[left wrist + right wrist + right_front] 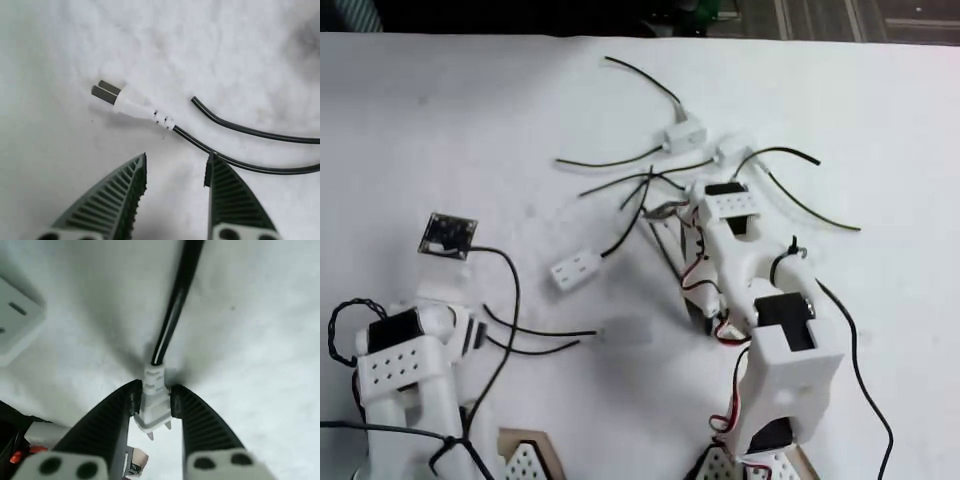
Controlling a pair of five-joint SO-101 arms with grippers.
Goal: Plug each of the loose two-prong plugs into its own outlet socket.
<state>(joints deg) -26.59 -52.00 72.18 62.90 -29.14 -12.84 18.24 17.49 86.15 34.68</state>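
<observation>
Left gripper (177, 158): spread; we see a white two-prong plug (133, 103) just ahead.
Right gripper (154, 389): pinches a second white plastic plug (151, 412).

Being cropped by the picture's edge in the right wrist view: outlet socket (14, 322), one corner with slots showing. Running out past the edge there: black cable (175, 300) of the held plug (150, 415), the plug's flanks being covered by the right gripper (156, 392) pinching it. Leaving the left wrist view at its edge: black cords (250, 131), far ends unseen. Lying pale and blurred in the high view: loose plug (623, 331), prongs too small to tell.
</observation>
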